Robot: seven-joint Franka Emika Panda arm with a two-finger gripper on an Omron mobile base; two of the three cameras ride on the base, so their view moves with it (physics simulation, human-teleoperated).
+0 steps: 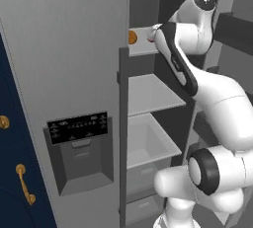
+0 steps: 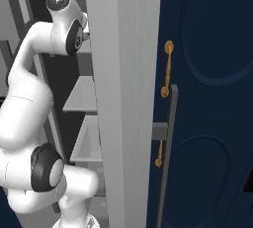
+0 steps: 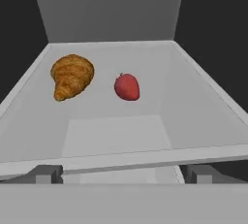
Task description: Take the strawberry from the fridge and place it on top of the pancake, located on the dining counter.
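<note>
Strawberry [image 3: 127, 87] on fridge [image 1: 64, 74] shelf beside croissant [image 3: 71, 76], ungrabbed; claw [image 3: 121, 174] wide open, empty; pick and carry remain.

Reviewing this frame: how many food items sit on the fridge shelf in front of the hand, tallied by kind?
Small red roundish strawberry: 1
Golden-brown flaky croissant: 1
Total: 2, both on the same grey fridge shelf, lying apart, with the croissant left of the strawberry in the hand view.
</note>
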